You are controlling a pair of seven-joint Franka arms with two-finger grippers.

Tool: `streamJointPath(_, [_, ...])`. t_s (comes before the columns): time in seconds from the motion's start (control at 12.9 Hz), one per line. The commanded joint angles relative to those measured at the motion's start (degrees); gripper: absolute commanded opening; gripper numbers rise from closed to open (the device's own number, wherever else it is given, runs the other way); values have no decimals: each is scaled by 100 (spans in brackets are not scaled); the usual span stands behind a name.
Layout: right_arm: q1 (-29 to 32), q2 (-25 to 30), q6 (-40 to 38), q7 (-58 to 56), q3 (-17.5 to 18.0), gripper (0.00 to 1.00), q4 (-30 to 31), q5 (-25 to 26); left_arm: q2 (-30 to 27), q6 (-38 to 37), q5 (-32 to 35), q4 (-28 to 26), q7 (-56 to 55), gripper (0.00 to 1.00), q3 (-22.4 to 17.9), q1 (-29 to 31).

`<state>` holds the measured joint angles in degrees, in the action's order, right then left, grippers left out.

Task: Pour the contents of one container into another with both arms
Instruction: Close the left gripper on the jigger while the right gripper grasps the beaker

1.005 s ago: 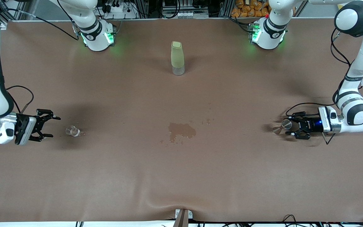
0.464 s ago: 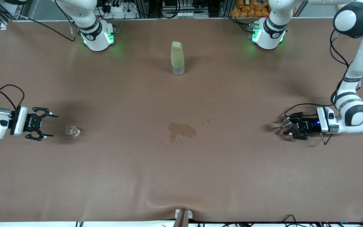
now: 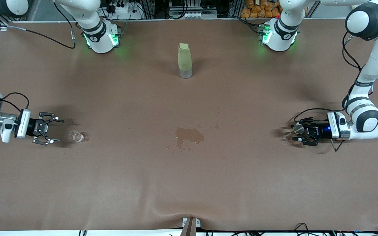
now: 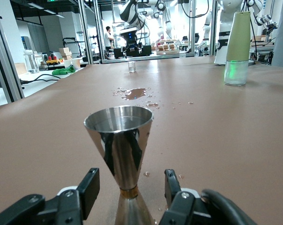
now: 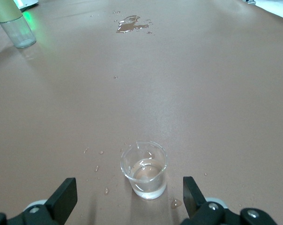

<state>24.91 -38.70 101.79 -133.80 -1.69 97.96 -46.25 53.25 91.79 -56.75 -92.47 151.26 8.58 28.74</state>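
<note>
Right gripper (image 3: 52, 131): low over the brown table (image 3: 189, 183) at the right arm's end, fingers spread wide, nothing held.
Tiny clear glass cup (image 3: 75, 135): upright on the table just in front of the right gripper's fingertips (image 5: 63, 196), apart from them; a little clear liquid in it, droplets around it.
Left gripper (image 3: 299, 133): low at the left arm's end, fingers (image 4: 89, 184) on either side of the jigger's waist, a gap showing on both sides.
Small shiny steel hourglass jigger (image 4: 120, 149): upright, between those fingers.
Dark wet spill (image 3: 188, 135): mid-table.
Tall bottle with pale green top (image 3: 184, 60): upright, farthest from the front camera, between the arms' bases.
</note>
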Motion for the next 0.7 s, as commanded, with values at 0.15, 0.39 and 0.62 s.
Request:
streamJointPath(0.15, [251,-383,-160,-970,81,100,-180,-410,186,-47,-152,88,158,57,-32,-53])
streamJointPath(0.39, [330,-673,-212,-1052,81,100,-180,-927,186,-47,-152,88,184,50,-32,-53])
streamJointPath(0.62, [401,-1016,-502,-1043,72,100,-189,-1517,177,-47,-143,88,193,43,-32,-44])
